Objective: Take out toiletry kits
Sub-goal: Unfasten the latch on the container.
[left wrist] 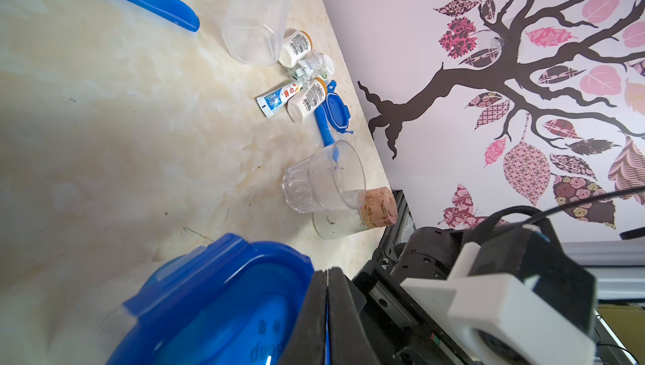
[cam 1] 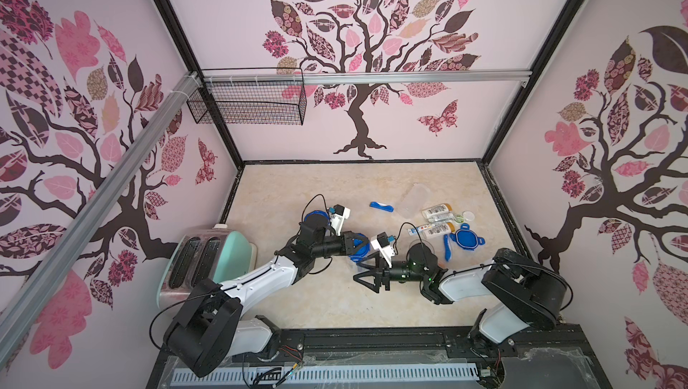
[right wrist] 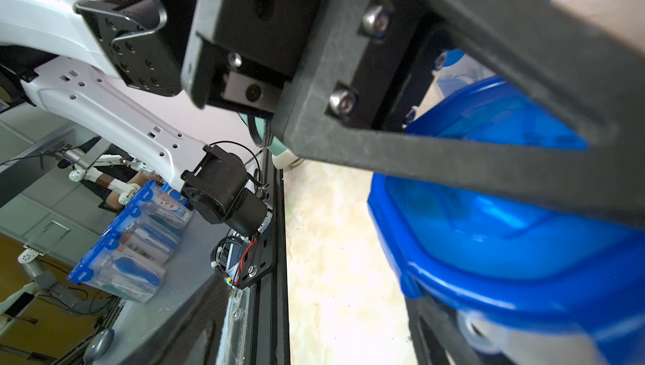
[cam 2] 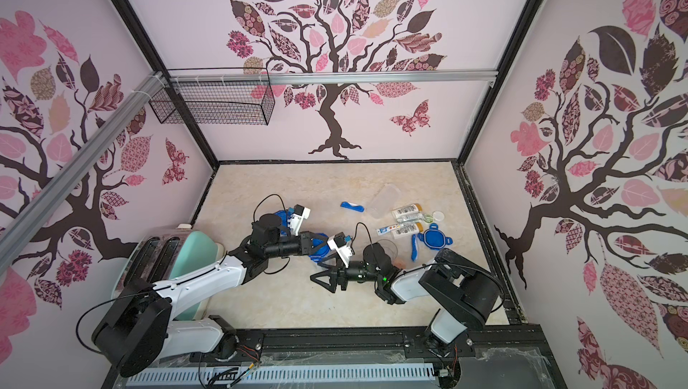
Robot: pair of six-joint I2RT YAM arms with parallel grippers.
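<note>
A clear jar with a blue clip lid (cam 1: 362,253) stands mid-table. My left gripper (cam 1: 358,246) is shut on a thin tab at the lid's edge (left wrist: 216,304). My right gripper (cam 1: 364,270) is open beside the jar, with bare table between its fingers. In the right wrist view the lid (right wrist: 488,206) lies against one finger. Toiletry kit items lie loose at the right: two white bottles with tan caps (cam 1: 436,214) (cam 1: 440,231), a toothpaste tube (cam 1: 417,230), two blue toothbrushes (cam 1: 381,206) (cam 1: 448,247) and a small round tub (cam 1: 468,215).
An empty clear jar (cam 1: 413,201) lies on its side, its loose blue lid (cam 1: 465,239) nearby. A glass tumbler (left wrist: 321,178) and a cork-stoppered bottle (left wrist: 378,206) sit by the right arm. Another blue-lidded jar (cam 1: 314,217) is under the left wrist. A mint toaster (cam 1: 208,260) stands left.
</note>
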